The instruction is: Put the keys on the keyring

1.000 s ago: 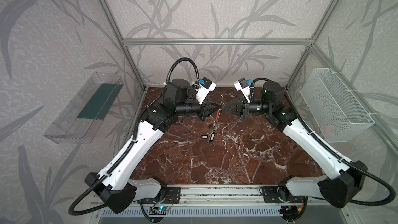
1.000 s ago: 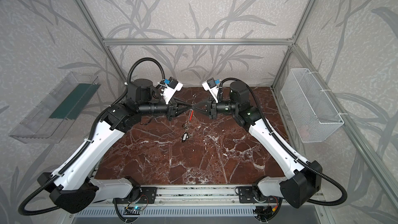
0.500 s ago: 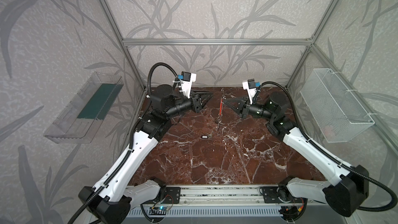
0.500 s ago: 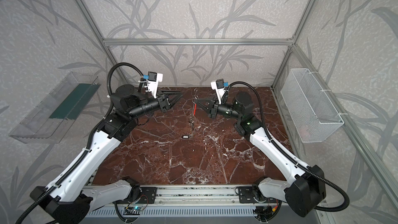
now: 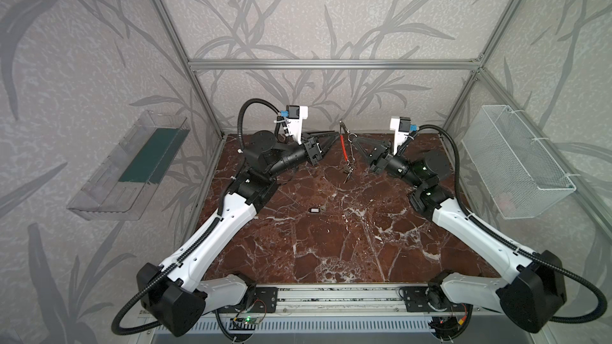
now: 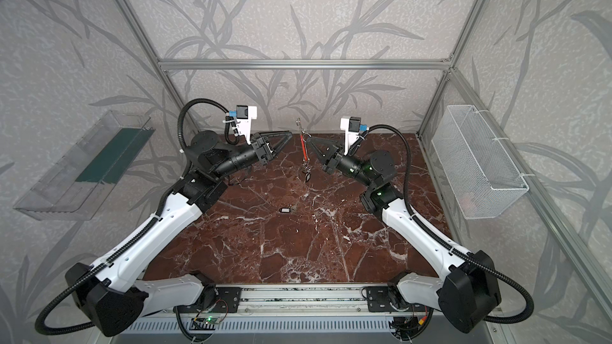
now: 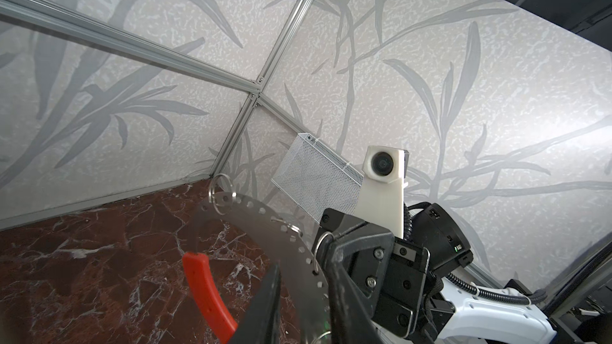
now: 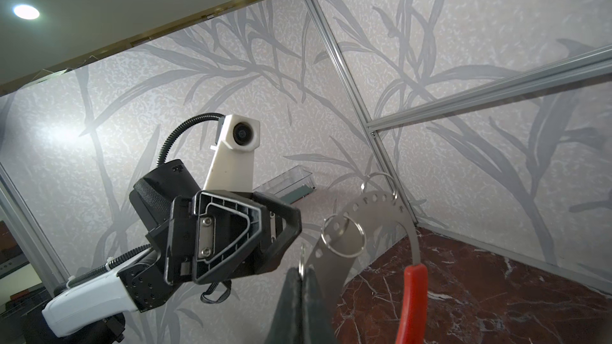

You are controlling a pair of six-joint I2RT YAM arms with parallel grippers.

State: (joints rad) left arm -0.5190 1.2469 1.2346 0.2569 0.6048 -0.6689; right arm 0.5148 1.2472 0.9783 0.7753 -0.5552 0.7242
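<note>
Right claw pinches the keyring aloft, keys dangling beneath

keyring cut off at the edge, dangling keys — too tiny to count

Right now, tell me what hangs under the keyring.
Small keys dangle from the keyring, above the marble table. They overlap, so their number cannot be told.
</note>
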